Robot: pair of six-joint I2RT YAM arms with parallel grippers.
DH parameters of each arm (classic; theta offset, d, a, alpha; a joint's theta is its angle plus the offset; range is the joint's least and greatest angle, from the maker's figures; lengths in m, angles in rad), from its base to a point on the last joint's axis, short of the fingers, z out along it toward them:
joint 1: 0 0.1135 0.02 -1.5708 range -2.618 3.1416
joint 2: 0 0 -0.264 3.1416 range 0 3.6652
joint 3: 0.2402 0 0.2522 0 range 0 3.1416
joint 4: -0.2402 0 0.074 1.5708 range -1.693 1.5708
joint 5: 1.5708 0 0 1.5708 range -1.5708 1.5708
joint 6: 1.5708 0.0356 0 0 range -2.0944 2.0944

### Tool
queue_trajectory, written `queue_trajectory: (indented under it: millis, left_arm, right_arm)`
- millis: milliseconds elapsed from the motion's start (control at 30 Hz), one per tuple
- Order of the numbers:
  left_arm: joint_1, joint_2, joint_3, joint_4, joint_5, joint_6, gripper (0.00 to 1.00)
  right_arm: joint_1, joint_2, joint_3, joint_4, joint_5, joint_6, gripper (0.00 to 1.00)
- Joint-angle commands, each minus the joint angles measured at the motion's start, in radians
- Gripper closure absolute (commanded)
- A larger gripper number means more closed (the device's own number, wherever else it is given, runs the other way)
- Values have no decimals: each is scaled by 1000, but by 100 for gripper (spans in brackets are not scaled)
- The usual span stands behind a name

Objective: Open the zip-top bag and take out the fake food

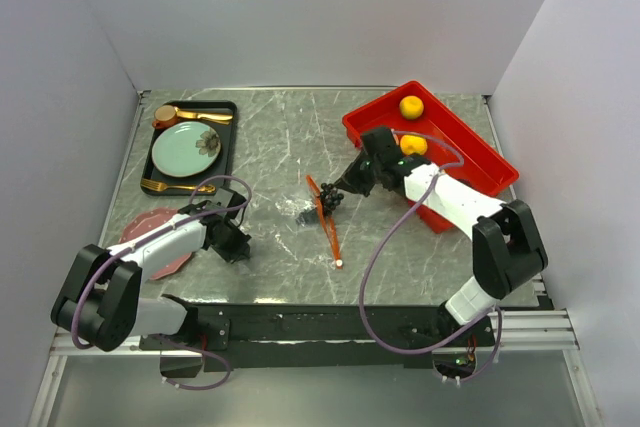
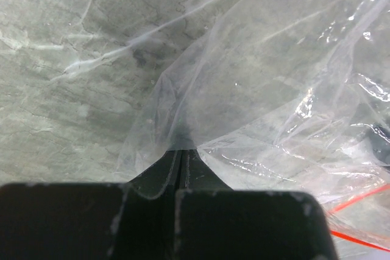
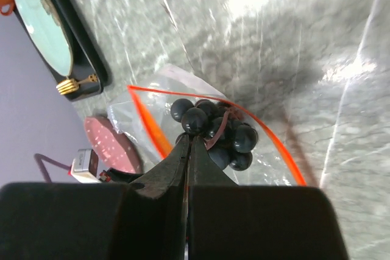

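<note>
— So, biggest things first?
— Grey, veined, marble-look table [image 1: 270, 137]. A glossy red rectangular tray [image 1: 455, 132] sits at two o'clock; only the top camera shows it.
— And the zip-top bag [image 1: 318, 209]?
— Mid-table: thin, crinkled clear film with an orange-red zip strip. From the left wrist, that film fans out from the left gripper [image 2: 181, 150], whose jaws are pressed together on it.
— The right gripper [image 3: 187, 141]?
— Jaws closed too, tips pinching a bunch of grapes [image 3: 219, 129], dark purple, round and shiny, at the bag's mouth.
— Other fake food?
— A round yellow-orange fruit [image 1: 411, 106] lies at the tray's far end, and a second fruit [image 1: 413, 144] at its six o'clock.
</note>
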Motion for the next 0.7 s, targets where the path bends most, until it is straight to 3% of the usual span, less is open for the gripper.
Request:
queue_trajectory:
  millis: [0,333,667]
  left_arm:
    - [4,21,3,-25,-71,-15,99]
    - [4,18,31,-10,-51,6,99]
    - [4,22,155,-29,-50,89,99]
  right_arm:
    - [-20,-73,109,-129,102,-105,100]
    - [-133,-142,330,-326,147,-233,100]
    - [-445,-50,629,-487,205,-357,100]
